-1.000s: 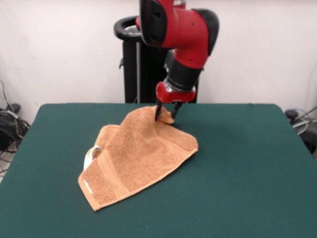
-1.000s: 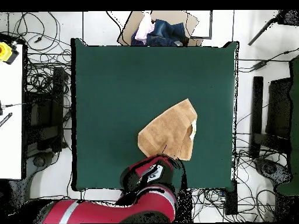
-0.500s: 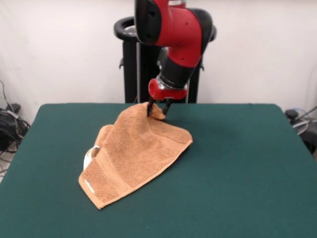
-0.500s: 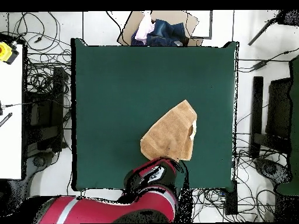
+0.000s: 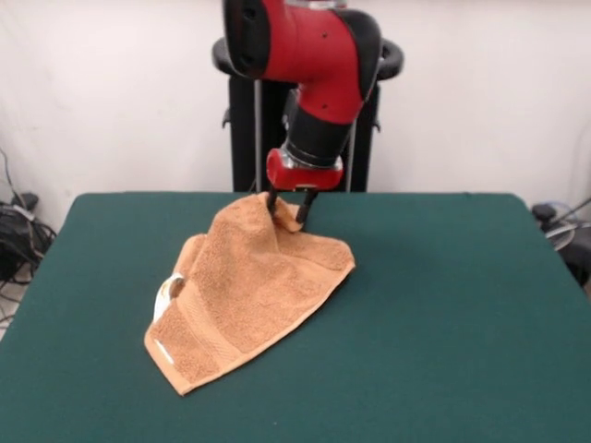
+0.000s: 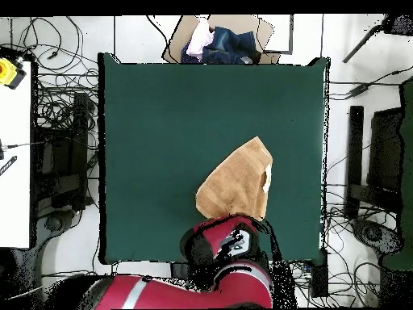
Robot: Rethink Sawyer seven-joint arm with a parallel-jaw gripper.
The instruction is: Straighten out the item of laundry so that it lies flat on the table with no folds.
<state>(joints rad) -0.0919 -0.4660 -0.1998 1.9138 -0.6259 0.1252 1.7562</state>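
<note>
The item of laundry, an orange-tan towel (image 5: 245,291), lies folded over itself on the green table (image 5: 443,314), with a white label (image 5: 162,349) at its near left edge. One far corner is lifted into a peak. My gripper (image 5: 286,209) is shut on that corner, holding it above the cloth. From overhead the towel (image 6: 232,179) shows as a slanted shape near the table's (image 6: 161,137) lower right, and the red arm (image 6: 230,257) covers the gripper and the held corner.
A black pedestal (image 5: 245,111) stands behind the table's far edge. An open box of clothes (image 6: 218,42) sits beyond the table's top edge in the overhead view. Cables and stands lie on the floor around the table.
The gripper has carried the held towel corner leftward in the front view, dragging the towel's right side after it. The towel's near left edge has stayed put.
</note>
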